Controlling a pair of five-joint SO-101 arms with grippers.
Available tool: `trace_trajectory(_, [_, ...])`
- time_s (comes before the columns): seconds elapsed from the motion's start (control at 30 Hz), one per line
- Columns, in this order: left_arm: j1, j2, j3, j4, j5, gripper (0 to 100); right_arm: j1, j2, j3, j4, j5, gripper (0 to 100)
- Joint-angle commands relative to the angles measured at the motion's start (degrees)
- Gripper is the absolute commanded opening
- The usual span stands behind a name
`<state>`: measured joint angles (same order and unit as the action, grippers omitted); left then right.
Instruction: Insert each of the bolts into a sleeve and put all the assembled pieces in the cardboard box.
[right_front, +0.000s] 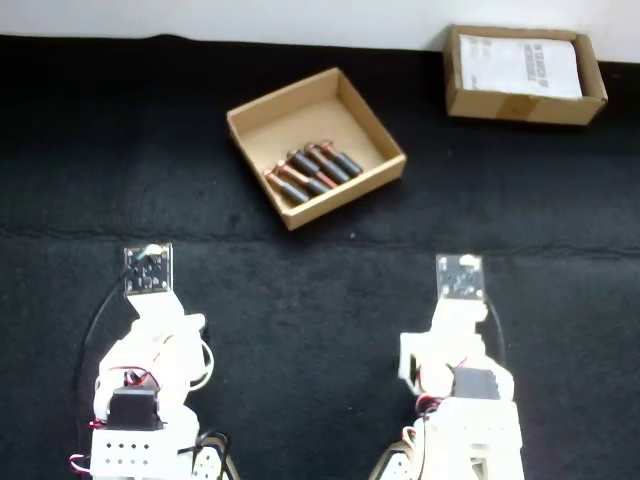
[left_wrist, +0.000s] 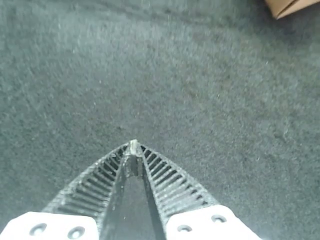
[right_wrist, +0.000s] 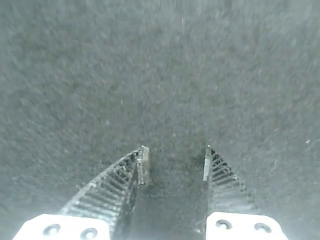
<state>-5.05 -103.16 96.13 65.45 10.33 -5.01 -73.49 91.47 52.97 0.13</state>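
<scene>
Nearest the lens: left gripper (left_wrist: 133, 148), ribbed fingers (left_wrist: 165, 180) clenched tip to tip, nothing between. Right gripper (right_wrist: 175, 164) spread apart, only black cloth (right_wrist: 165, 75) in the gap.

Well ahead of both sets of fingertips: cardboard box (right_front: 346, 190), with several bolt-and-sleeve pieces (right_front: 313, 172) lying side by side inside, crowded toward its nearer wall. Judged close to finished, since every piece seen already lies boxed.

Handling, as a guess:
- Small, stiff, light pieces, smooth and round, so likely to roll or slip.
- Sleeve possibly free to slide off if tipped.
- Best pinched across the dark sleeved middle, crosswise to the long axis, and kept level.

Little finger room between neighbouring pieces or against the low upright walls, so better entered from straight above. Wide open cloth between fingertips and box. Second cardboard box (right_front: 525, 112) holding a paper sheet (right_front: 520, 65) farther ahead of the right fingers, well apart from the first.
</scene>
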Motion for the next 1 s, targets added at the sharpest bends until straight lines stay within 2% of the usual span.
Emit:
trace_trajectory(0.0, [0.3,-0.4,0.9,1.6,-0.2,1,0.7,-3.0,2.3,1.5,-0.4,10.5])
trace_trajectory(0.1, [0.3,-0.4,0.9,3.3,-0.2,1,0.8,-5.3,2.8,2.8,-0.3,0.2])
trace_trajectory(0.3, [0.3,-0.4,0.9,4.0,-0.2,1,0.7,-8.4,3.2,6.2,-0.4,0.8])
trace_trajectory(0.53, [0.3,-0.4,0.9,10.2,-0.2,1,3.8,-8.7,7.2,8.4,-0.4,0.8])
trace_trajectory(0.97, [0.6,-0.4,0.9,10.5,0.1,1,3.9,-8.7,7.2,10.4,-0.4,0.8])
